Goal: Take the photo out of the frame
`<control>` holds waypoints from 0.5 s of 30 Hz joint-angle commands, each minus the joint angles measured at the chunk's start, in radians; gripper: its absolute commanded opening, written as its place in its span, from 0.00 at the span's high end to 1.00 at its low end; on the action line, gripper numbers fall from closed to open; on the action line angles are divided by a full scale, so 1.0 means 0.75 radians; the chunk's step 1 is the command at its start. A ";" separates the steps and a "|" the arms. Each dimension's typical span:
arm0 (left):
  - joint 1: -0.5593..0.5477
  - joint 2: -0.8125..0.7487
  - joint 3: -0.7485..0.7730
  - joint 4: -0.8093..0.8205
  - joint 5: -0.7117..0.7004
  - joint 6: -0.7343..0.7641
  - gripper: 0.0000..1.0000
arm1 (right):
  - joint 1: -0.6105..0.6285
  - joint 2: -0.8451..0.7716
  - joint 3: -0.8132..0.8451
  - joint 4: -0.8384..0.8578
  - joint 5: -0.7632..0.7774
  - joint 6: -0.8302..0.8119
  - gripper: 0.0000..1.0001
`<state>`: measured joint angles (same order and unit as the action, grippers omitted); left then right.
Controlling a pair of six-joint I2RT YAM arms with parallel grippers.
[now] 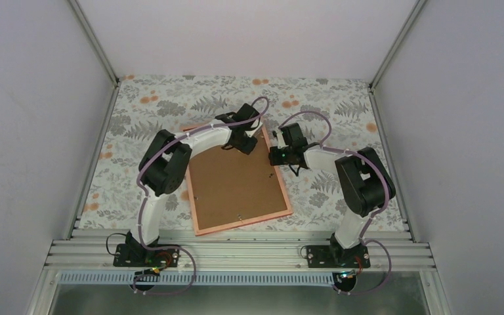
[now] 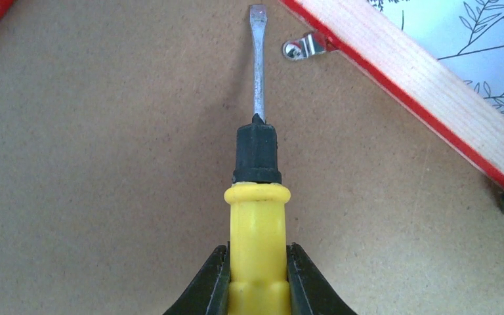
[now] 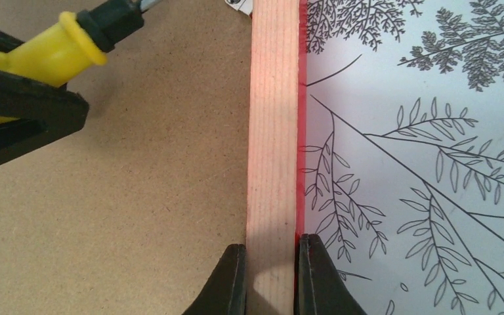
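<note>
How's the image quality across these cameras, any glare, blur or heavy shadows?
Top external: even, soft light, faint arm shadows on the frame. Left wrist: the screwdriver is sharp, a bright glint on the metal clip. Right wrist: wood grain crisp; the right gripper's fingers look soft and dark.

The frame [image 3: 272,131] is grainy bare wood, its back board [image 2: 105,164] matt fibreboard.

A robot test booth in a lab: plain white panels [image 1: 249,33] on aluminium posts [image 1: 95,42] enclose the floral-covered table [image 1: 170,98], with slotted aluminium rails [image 1: 236,252] along the table's near edge.
</note>
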<state>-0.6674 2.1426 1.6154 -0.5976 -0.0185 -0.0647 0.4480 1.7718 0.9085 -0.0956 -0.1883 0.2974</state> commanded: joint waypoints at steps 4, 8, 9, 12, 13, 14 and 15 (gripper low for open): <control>0.008 0.076 0.115 -0.104 -0.037 0.053 0.98 | 0.002 0.022 -0.036 -0.010 -0.111 -0.040 0.96; 0.007 0.081 0.136 -0.146 -0.022 0.069 0.98 | 0.002 0.026 -0.035 -0.010 -0.115 -0.042 0.96; 0.005 0.079 0.137 -0.160 -0.025 0.071 0.98 | 0.002 0.024 -0.037 -0.010 -0.113 -0.043 0.96; -0.007 0.056 0.106 -0.175 -0.036 0.077 0.98 | 0.002 0.022 -0.037 -0.010 -0.111 -0.041 0.96; -0.011 0.046 0.090 -0.176 -0.038 0.079 0.98 | 0.003 0.022 -0.037 -0.009 -0.111 -0.040 0.96; -0.015 0.039 0.085 -0.179 -0.044 0.082 0.98 | 0.002 0.023 -0.037 -0.010 -0.110 -0.040 0.96; -0.020 0.034 0.081 -0.187 -0.051 0.085 0.98 | 0.002 0.024 -0.037 -0.010 -0.108 -0.041 0.96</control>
<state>-0.6704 2.1868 1.6974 -0.6689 -0.0368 -0.0265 0.4484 1.7718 0.9031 -0.0834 -0.2008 0.2947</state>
